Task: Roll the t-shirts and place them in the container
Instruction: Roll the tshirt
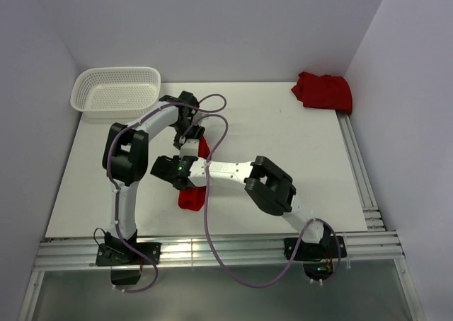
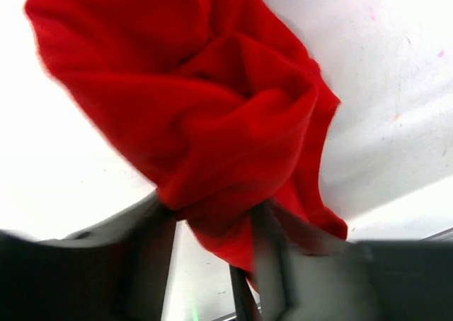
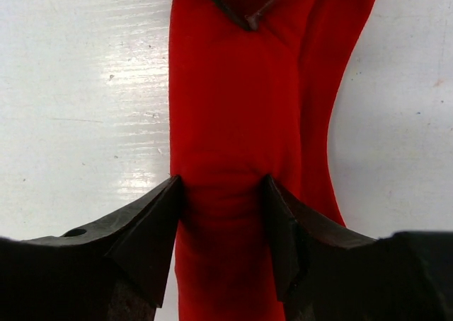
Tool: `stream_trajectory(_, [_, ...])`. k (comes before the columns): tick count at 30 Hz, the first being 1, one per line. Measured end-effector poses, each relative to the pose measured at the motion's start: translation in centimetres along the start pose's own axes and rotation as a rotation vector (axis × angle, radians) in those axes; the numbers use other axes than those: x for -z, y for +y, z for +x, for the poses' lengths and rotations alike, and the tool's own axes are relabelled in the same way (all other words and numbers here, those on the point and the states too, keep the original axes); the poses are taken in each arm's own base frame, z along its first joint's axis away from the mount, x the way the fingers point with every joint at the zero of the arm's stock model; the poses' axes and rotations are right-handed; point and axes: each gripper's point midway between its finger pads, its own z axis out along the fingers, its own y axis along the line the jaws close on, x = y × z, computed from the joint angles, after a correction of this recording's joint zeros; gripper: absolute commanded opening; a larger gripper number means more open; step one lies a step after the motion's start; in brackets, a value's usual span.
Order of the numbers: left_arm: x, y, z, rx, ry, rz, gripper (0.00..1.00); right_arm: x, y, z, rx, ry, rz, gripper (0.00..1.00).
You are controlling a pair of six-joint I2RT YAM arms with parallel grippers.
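Note:
A rolled red t-shirt (image 1: 192,196) lies as a long tube in the middle of the table, mostly hidden under both wrists. My right gripper (image 3: 221,188) is closing on the roll (image 3: 233,123), one finger pressing each side. My left gripper (image 2: 212,229) is opening at the far end of the same t-shirt (image 2: 205,116), with bunched cloth between its fingers. In the top view the left gripper (image 1: 191,133) sits just beyond the right gripper (image 1: 185,171). A second red t-shirt (image 1: 323,90) lies crumpled at the far right corner.
A white mesh basket (image 1: 117,91) stands at the far left corner. Metal rails (image 1: 361,165) run along the right and near edges of the table. Purple cables (image 1: 212,194) loop over the arms. White walls close in on three sides.

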Motion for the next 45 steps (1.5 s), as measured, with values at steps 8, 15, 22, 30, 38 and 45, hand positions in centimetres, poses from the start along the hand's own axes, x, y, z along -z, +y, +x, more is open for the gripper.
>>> stream_trajectory(8, [0.6, -0.4, -1.0, -0.034, -0.005, 0.055, 0.71, 0.1, -0.4, 0.2, -0.070, -0.010, -0.074, 0.35])
stream_trajectory(15, [3.7, -1.4, -3.9, -0.068, -0.108, 0.188, 0.75, 0.0, -0.8, 0.1, -0.173, 0.035, -0.195, 0.32])
stream_trajectory(22, [5.2, 0.2, -3.6, -0.048, -0.141, 0.291, 0.74, -0.1, -1.3, 0.0, -0.318, 0.093, -0.358, 0.31])
stream_trajectory(30, [3.6, 1.7, 0.8, -0.001, -0.091, 0.343, 0.73, -0.1, -0.8, -0.2, -0.470, 0.153, -0.541, 0.31])
stream_trajectory(38, [0.9, 1.1, 4.1, 0.030, -0.043, 0.432, 0.74, 0.0, 0.0, 0.0, -0.554, 0.207, -0.653, 0.30])
stream_trajectory(45, [0.9, 0.9, 4.7, 0.055, -0.077, 0.498, 0.73, 0.0, -0.2, 0.0, -0.630, 0.240, -0.728, 0.29])
